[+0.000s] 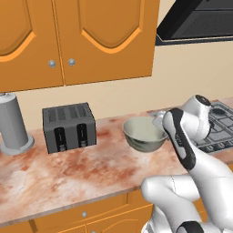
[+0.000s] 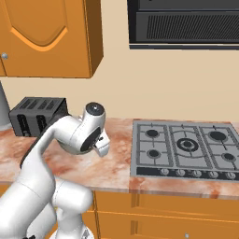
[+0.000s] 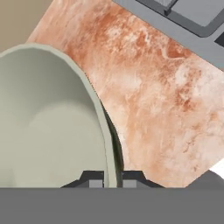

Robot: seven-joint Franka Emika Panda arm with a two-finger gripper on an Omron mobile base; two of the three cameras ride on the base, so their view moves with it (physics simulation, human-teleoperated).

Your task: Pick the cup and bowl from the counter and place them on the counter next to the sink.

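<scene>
While the tool point(image 3: 113, 178) pinches the bowl point(image 1: 144, 133) rim (bowl lifted), bare counter point(image 1: 68, 170) spreads rightward in the hand view.

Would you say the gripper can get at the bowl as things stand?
Yes, it seems so: the gripper is shut on the bowl, one finger on each side of its rim, with nothing between.

One bowl point(image 1: 144, 133) at the counter's point(image 1: 68, 170) three o'clock, one toaster point(image 1: 69, 127) at ten o'clock, one grey canister point(image 1: 12, 124) at nine o'clock, one stovetop point(image 2: 186, 148) with five burners, two upper cabinet doors point(image 1: 68, 36)
</scene>
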